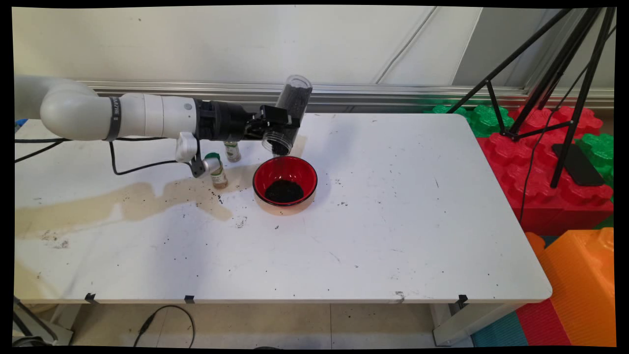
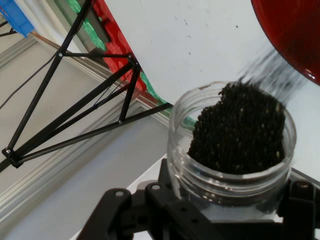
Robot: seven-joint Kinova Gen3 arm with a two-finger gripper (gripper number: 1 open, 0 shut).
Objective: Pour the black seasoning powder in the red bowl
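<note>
- Near part of the white desk (image 1: 373, 255): bare but for scattered dark specks, with the arm's pale brown shadow (image 1: 123, 204) spreading across its left side.
- Mid-desk: a red bowl (image 1: 285, 183) stands upright with a heap of dark grains (image 1: 284, 191) in its bottom.
- Left of the bowl: a small bottle with a green cap (image 1: 215, 171), tilted; a second small bottle (image 1: 232, 151) stands just beyond it, partly hidden by the arm.
- Above the bowl's far rim: the gripper (image 1: 280, 124), reaching in from the left, with its fingers clamped around a clear jar (image 1: 290, 115) full of dark grains. The jar is tipped with its open mouth down toward the bowl; in the hand view, grains (image 2: 240, 132) crowd the mouth and a blurred streak of them runs toward the bowl's edge (image 2: 292, 35).
- Far right, beyond the desk: a black tripod (image 1: 545, 83) over red and green foam blocks (image 1: 535, 162).
</note>
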